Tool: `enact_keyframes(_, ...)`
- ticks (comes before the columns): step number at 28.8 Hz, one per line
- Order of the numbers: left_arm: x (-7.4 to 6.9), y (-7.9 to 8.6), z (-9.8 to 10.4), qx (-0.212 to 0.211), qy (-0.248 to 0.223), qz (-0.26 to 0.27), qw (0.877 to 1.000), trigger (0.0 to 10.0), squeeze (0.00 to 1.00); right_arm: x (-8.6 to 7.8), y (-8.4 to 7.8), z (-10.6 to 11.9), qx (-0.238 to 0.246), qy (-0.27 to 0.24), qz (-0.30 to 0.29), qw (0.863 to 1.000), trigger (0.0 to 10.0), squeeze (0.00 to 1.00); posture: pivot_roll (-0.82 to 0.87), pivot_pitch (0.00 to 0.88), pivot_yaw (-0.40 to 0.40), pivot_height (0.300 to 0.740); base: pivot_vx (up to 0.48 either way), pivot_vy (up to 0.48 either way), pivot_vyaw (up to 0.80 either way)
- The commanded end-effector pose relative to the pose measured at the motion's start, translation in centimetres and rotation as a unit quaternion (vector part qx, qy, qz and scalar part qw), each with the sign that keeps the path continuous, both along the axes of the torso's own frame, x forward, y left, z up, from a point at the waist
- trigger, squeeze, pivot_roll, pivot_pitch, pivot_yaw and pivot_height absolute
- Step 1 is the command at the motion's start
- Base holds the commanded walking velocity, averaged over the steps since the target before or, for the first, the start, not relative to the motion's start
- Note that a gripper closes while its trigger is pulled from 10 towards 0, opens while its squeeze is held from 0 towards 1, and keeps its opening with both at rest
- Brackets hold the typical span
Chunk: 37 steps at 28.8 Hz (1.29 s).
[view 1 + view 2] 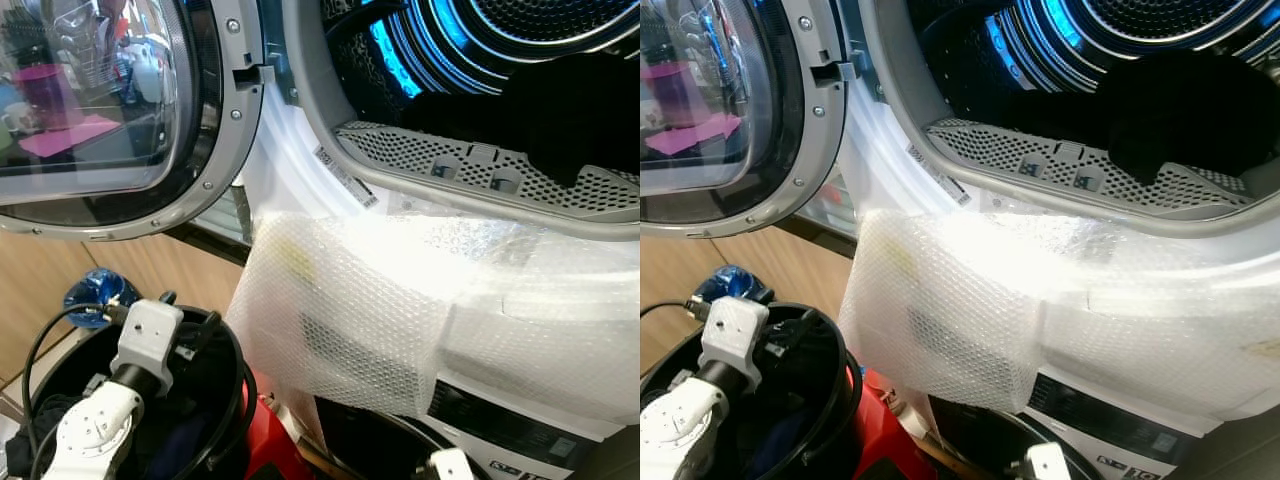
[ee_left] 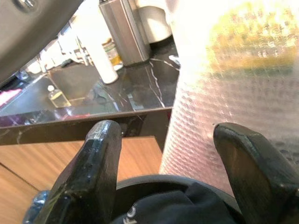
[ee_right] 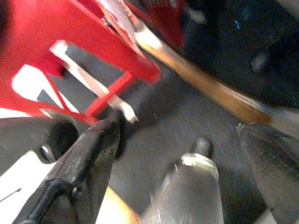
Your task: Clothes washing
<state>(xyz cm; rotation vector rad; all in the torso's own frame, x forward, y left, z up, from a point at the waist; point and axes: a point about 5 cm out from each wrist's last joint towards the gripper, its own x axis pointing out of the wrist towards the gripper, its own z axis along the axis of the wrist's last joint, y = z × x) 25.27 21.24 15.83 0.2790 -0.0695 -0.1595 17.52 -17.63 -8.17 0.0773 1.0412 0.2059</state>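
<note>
The machine's round opening [image 1: 480,170] stands open, its drum lit blue. A dark garment [image 1: 580,110] lies at the drum's front, over the perforated lip. At lower left a black basket [image 1: 238,370] holds dark clothes [image 2: 187,207]. My left arm [image 1: 140,340] reaches out over the basket. Its gripper [image 2: 163,140] is open just above the dark clothes, with nothing between the fingers. My right gripper [image 3: 177,135] is open low near the floor, holding nothing; its wrist [image 1: 450,465] shows at the bottom edge.
The glass door [image 1: 100,100] is swung wide open to the left. Bubble wrap [image 1: 350,300] hangs over the machine's front below the opening. A red stand [image 1: 270,440] sits beside the basket, and a blue object [image 1: 95,295] lies in front of the wooden cabinet behind it.
</note>
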Motion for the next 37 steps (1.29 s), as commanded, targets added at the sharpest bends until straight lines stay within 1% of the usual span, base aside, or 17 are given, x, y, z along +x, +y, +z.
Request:
enact_keyframes(1, -0.1, 1.9, 0.3, 0.005, 0.030, 0.048, 0.998, 10.0, 0.00, -0.8, -0.1, -0.7, -0.027, 0.022, -0.035, 0.999, 10.0, 0.00, 0.06, 0.055, 0.072, 0.740, 0.000, 0.000, 0.00)
enact_keyframes(3, -0.2, 2.6, 0.1, -0.002, 0.050, 0.060, 0.997, 10.0, 0.00, -1.2, -0.2, -1.0, -0.042, 0.033, -0.051, 0.997, 10.0, 0.00, 0.06, 0.055, 0.073, 0.740, 0.000, 0.000, 0.00)
enact_keyframes(4, -0.2, 2.9, 0.0, -0.002, 0.064, 0.056, 0.996, 10.0, 0.51, -1.4, -0.2, -1.2, -0.048, 0.042, -0.062, 0.996, 10.0, 0.00, 0.06, 0.056, 0.072, 0.740, 0.000, 0.000, 0.00)
enact_keyframes(5, -0.2, 2.9, 0.0, -0.002, 0.064, 0.056, 0.996, 10.0, 0.51, -1.4, -0.2, -1.2, -0.048, 0.042, -0.062, 0.996, 10.0, 0.00, 0.06, 0.056, 0.072, 0.740, 0.000, 0.000, 0.00)
enact_keyframes(6, -0.3, 3.2, -0.2, 0.001, 0.092, 0.049, 0.995, 10.0, 0.79, -1.7, -0.2, -1.4, -0.055, 0.050, -0.070, 0.995, 10.0, 0.00, 0.06, 0.056, 0.072, 0.740, 0.000, 0.000, 0.00)
enact_keyframes(7, -0.4, 3.5, -0.4, 0.002, 0.112, 0.045, 0.993, 10.0, 0.79, -1.8, -0.2, -1.5, -0.059, 0.055, -0.075, 0.994, 10.0, 0.00, 0.07, 0.067, 0.074, 0.740, 0.000, 0.000, 0.00)
enact_keyframes(8, -0.7, 4.5, -0.7, 0.041, 0.157, 0.044, 0.986, 10.0, 1.00, -1.8, -0.3, -1.5, -0.062, 0.057, -0.093, 0.992, 10.0, 0.00, 0.07, 0.072, 0.076, 0.740, 0.000, 0.000, 0.00)
enact_keyframes(10, -1.1, 5.2, -1.1, 0.079, 0.181, 0.031, 0.980, 10.0, 1.00, -1.8, -0.3, -1.5, -0.062, 0.057, -0.098, 0.992, 10.0, 0.00, 0.07, 0.072, 0.076, 0.740, 0.000, 0.000, 0.00)
enact_keyframes(11, -1.1, 5.2, -1.1, 0.079, 0.181, 0.031, 0.980, 10.0, 1.00, -1.8, -0.3, -1.5, -0.062, 0.057, -0.098, 0.992, 10.0, 0.00, 0.07, 0.072, 0.076, 0.740, 0.000, 0.000, 0.00)
enact_keyframes(12, -1.4, 5.6, -1.6, 0.081, 0.201, 0.017, 0.976, 10.0, 1.00, -1.7, -0.2, -1.5, -0.059, 0.055, -0.097, 0.992, 10.0, 0.00, 0.07, 0.079, 0.076, 0.740, 0.000, 0.000, 0.00)
enact_keyframes(16, -1.8, 6.2, -2.0, 0.119, 0.221, -0.024, 0.968, 10.0, 1.00, -1.7, -0.1, -1.5, -0.065, 0.056, -0.094, 0.992, 10.0, 0.00, 0.07, 0.087, 0.068, 0.740, 0.000, 0.000, 0.00)
enact_keyframes(22, -1.3, 7.4, -2.5, 0.111, 0.241, -0.076, 0.961, 10.0, 1.00, -1.8, 0.0, -1.6, -0.070, 0.060, -0.095, 0.991, 10.0, 0.00, 0.06, 0.094, 0.058, 0.740, 0.000, 0.000, 0.00)
enact_keyframes(24, -0.5, 7.7, -2.8, 0.131, 0.245, -0.087, 0.957, 10.0, 1.00, -1.9, 0.0, -1.7, -0.070, 0.061, -0.095, 0.991, 10.0, 0.00, 0.05, 0.098, 0.053, 0.740, 0.000, 0.000, 0.00)
enact_keyframes(26, -0.1, 7.7, -3.0, 0.136, 0.246, -0.095, 0.955, 10.0, 1.00, -2.0, 0.0, -1.7, -0.071, 0.061, -0.095, 0.991, 10.0, 0.00, 0.05, 0.098, 0.053, 0.740, 0.000, 0.000, 0.00)
enact_keyframes(31, 1.8, 7.3, -4.0, 0.127, 0.253, -0.133, 0.950, 10.0, 1.00, -2.4, -0.4, -1.8, -0.076, 0.064, -0.092, 0.991, 10.0, 0.00, 0.04, 0.098, 0.042, 0.740, 0.000, 0.000, 0.00)
enact_keyframes(35, 2.3, 7.0, -4.6, 0.116, 0.258, -0.142, 0.948, 10.0, 1.00, -2.5, -0.6, -1.9, -0.077, 0.065, -0.094, 0.990, 10.0, 0.00, 0.04, 0.099, 0.035, 0.740, 0.000, 0.000, 0.00)
enact_keyframes(37, 2.9, 6.5, -5.4, 0.107, 0.268, -0.160, 0.944, 10.0, 1.00, -2.6, -0.8, -1.9, -0.081, 0.066, -0.090, 0.990, 10.0, 0.00, 0.03, 0.101, 0.030, 0.740, 0.000, 0.000, 0.00)
